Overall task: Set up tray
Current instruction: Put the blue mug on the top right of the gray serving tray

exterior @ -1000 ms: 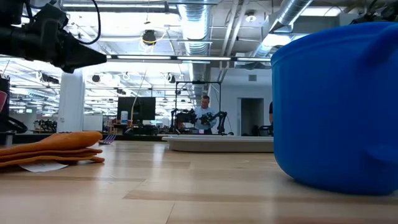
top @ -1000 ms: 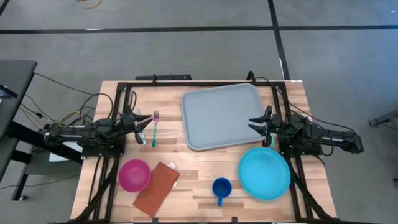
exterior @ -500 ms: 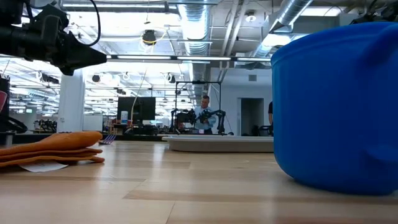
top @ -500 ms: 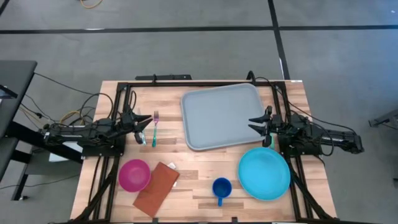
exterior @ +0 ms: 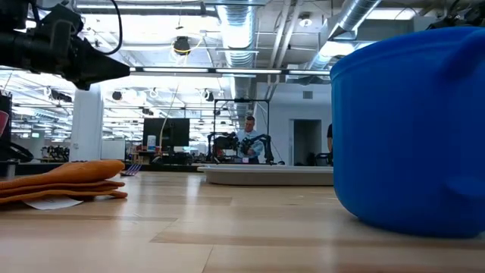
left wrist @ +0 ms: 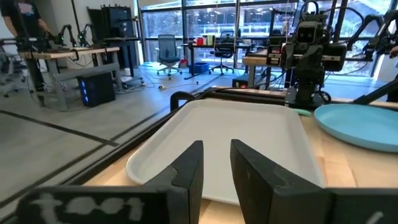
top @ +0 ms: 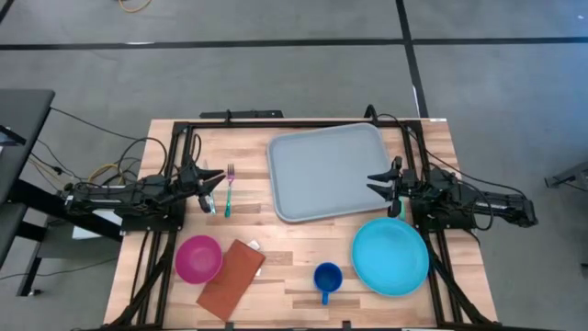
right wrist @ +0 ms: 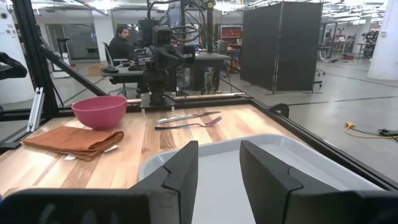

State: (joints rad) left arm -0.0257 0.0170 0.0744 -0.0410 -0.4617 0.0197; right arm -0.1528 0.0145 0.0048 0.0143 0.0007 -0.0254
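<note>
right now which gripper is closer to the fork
Left. The left gripper sits right beside the fork; the right gripper is across the tray from it.

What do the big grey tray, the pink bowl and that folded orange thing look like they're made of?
The tray looks like moulded plastic: uniform pale grey-blue, smooth matte face, rounded corners and a low rim. The pink bowl is probably plastic too, with even colour and a soft sheen. The orange napkin looks like cloth: it lies in soft folded layers, with no shine. The table shows wood grain in joined strips.
</note>
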